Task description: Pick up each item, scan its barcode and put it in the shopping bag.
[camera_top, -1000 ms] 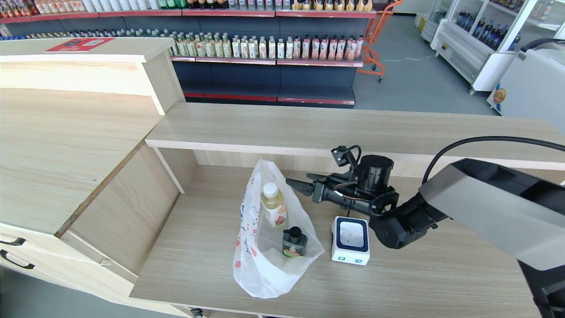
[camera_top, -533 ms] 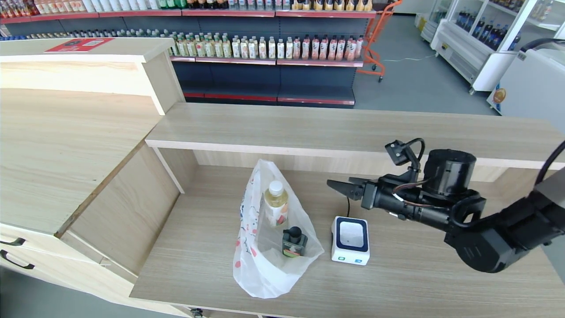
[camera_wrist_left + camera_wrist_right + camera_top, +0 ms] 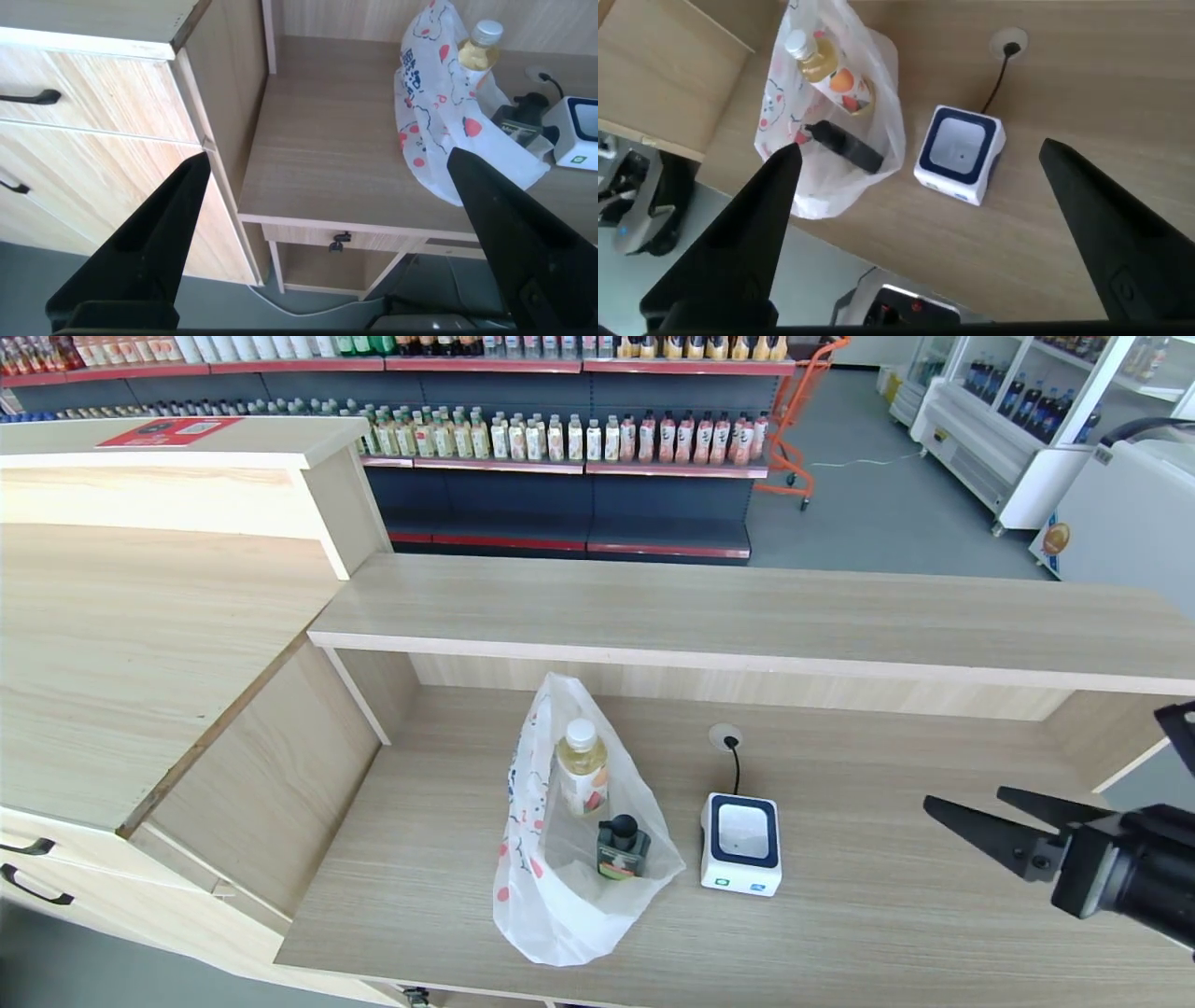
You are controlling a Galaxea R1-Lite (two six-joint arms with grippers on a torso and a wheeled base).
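Head view: labelled bottle (image 3: 582, 773) in bag (image 3: 546, 917)

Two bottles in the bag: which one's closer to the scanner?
The short dark bottle with the black cap, in the part of the bag beside the scanner. The taller bottle with the white cap and yellow drink sits farther back.

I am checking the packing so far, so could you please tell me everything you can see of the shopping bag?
The shopping bag is thin white plastic, partly see-through, printed with red marks. It lies slumped on the wooden counter with its mouth open, just left of the scanner. Inside are a drink bottle with a white cap and yellowish liquid, and a small dark bottle with a black top. Nothing grips it.
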